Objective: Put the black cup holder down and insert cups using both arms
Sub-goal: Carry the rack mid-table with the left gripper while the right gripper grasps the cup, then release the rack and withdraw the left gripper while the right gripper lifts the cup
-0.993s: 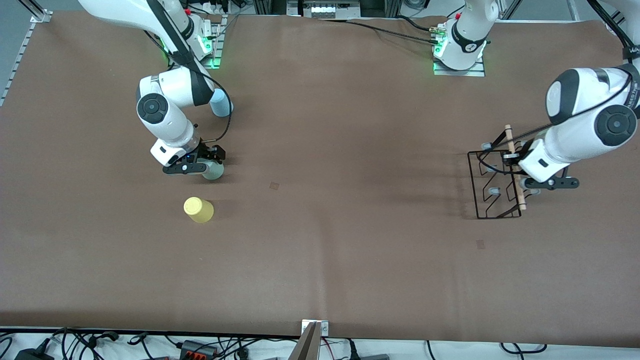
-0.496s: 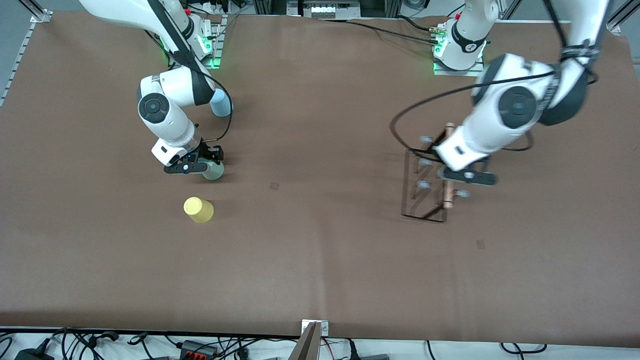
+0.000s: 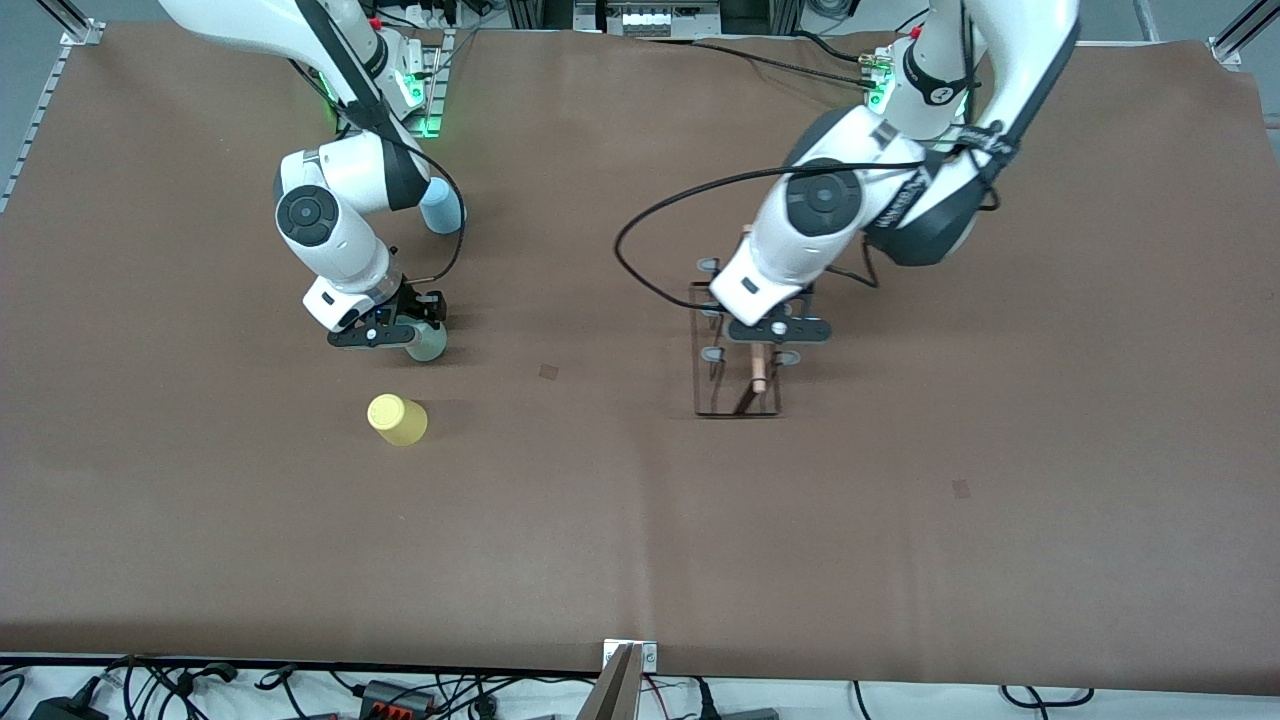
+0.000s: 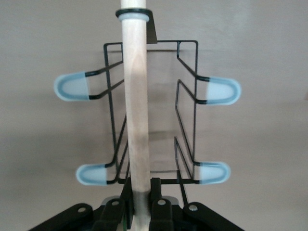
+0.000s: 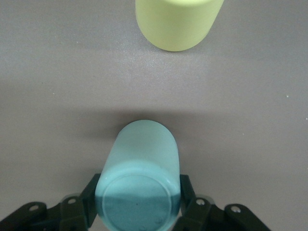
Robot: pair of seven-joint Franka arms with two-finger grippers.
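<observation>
Now your left gripper (image 3: 762, 343) is clamped on the wooden rod (image 4: 136, 110) of the black cup holder (image 3: 737, 350), mid-table. Your right gripper (image 3: 405, 330) pinches the mint cup (image 5: 139, 178), with the yellow cup (image 3: 397, 419) nearer the front camera and the blue cup (image 3: 441, 209) farther.

the left gripper (image 3: 762, 345) hangs over mid-table, fingers clamped on the rod (image 4: 136, 110), while the right gripper (image 3: 412, 335), wrist bent down, pinches the mint cup (image 5: 138, 180).

White arms (image 3: 330, 215), black joint caps, black cables.
</observation>
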